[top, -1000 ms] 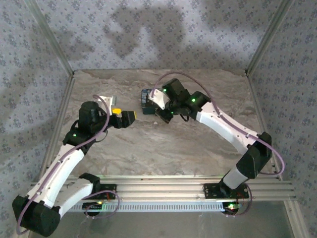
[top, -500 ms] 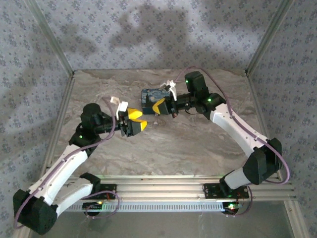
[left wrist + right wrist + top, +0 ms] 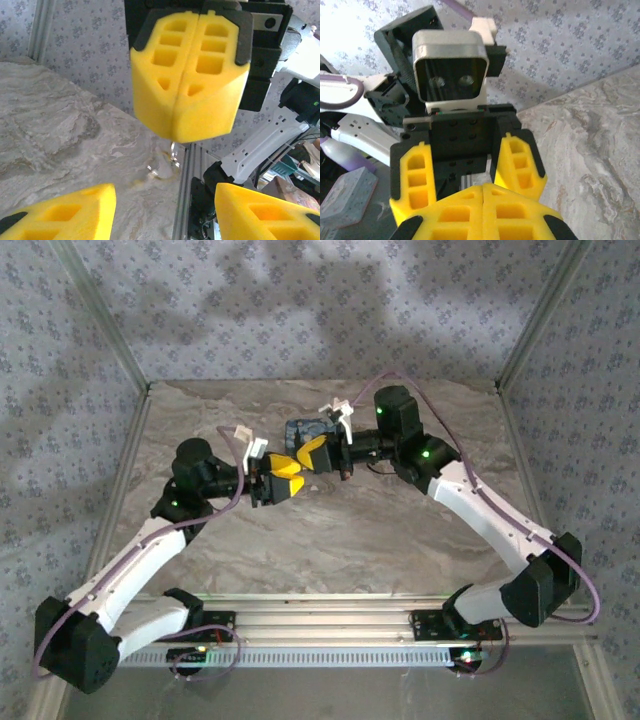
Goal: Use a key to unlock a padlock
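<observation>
The right gripper [image 3: 187, 131] is closed, its two yellow foam pads pressed flat together, and a thin sliver of pale metal, most likely the blade of the key [image 3: 173, 149], pokes out of the seam at the tips. Directly facing it, tip to tip, is the left gripper [image 3: 162, 209], with its yellow pads spread apart on either side and nothing between them. Just behind the right gripper, a box [image 3: 303, 429] lies on the marbled grey table [image 3: 400, 520] towards the far edge, its dark-blue printed face upward. The key is tiny and barely protrudes, so it could twist or slip out if the left pads close on the right gripper's foam and not on the metal, or if the right gripper lets go too soon. No brand, label or writing can be read anywhere.
</observation>
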Action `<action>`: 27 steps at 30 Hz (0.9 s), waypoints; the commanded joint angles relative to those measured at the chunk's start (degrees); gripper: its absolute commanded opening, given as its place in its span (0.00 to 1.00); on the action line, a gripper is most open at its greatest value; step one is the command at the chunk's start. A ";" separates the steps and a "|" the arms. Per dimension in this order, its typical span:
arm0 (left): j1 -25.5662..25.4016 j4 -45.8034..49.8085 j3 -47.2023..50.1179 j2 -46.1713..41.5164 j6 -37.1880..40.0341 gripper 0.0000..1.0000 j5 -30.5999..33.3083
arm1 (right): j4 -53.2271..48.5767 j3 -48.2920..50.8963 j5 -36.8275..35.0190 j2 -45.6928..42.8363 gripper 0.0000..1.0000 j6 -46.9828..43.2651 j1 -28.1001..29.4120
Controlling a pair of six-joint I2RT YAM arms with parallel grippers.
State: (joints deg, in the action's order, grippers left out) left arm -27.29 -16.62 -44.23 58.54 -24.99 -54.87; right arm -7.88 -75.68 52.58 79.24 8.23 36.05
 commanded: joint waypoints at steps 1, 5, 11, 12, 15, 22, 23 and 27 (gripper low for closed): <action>-0.90 -3.08 -1.65 -0.55 0.11 0.52 -0.53 | 2.70 0.63 -1.60 -0.78 0.00 2.39 0.50; -1.16 -3.71 -1.91 -0.12 -0.52 0.42 1.98 | 2.67 0.42 -1.42 -0.58 0.00 2.54 1.25; -1.18 -4.57 -1.82 -0.54 -1.55 0.35 4.07 | 1.79 0.81 -1.52 -1.10 0.00 2.45 2.07; -1.16 -4.56 -1.83 -0.54 -1.55 0.35 4.15 | 1.86 0.97 -1.43 -1.24 0.00 2.49 2.09; -1.20 -4.95 -1.74 -0.45 -1.63 0.34 4.36 | 1.99 1.15 -1.50 -1.28 0.00 2.61 2.49; -1.45 0.38 -2.88 -0.20 0.78 0.00 4.42 | 3.78 1.58 -2.59 -1.46 0.00 4.27 2.62; -1.43 1.22 -2.82 -0.55 1.42 0.00 4.94 | 3.80 1.51 -3.18 -1.59 0.03 4.59 2.59; -1.37 5.64 -2.86 -2.74 4.79 0.00 8.78 | 4.50 2.33 -6.41 -3.33 0.44 6.35 2.14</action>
State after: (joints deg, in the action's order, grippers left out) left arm -28.53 -14.61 -45.19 57.93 -23.79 -49.08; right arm -5.37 -73.87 48.31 78.83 12.73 38.15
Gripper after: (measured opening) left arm 0.044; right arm 0.297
